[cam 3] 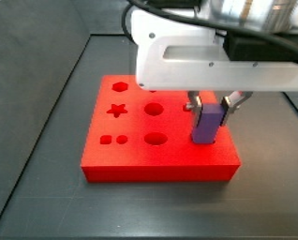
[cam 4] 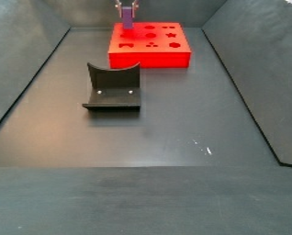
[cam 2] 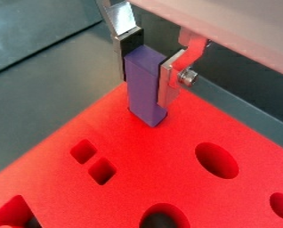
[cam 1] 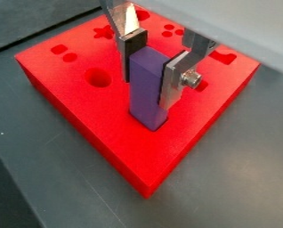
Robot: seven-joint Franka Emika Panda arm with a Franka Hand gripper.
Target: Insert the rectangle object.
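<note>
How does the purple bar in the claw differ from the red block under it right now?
The slim purple-blue rectangular bar stands upright; the wide red block with shaped holes lies flat. The bar's faces are plain; the block's top is cut with holes. The claw clamps the bar; the block rests free on the floor. Both are smooth and solid-coloured, and they meet at the bar's lower end.
</note>
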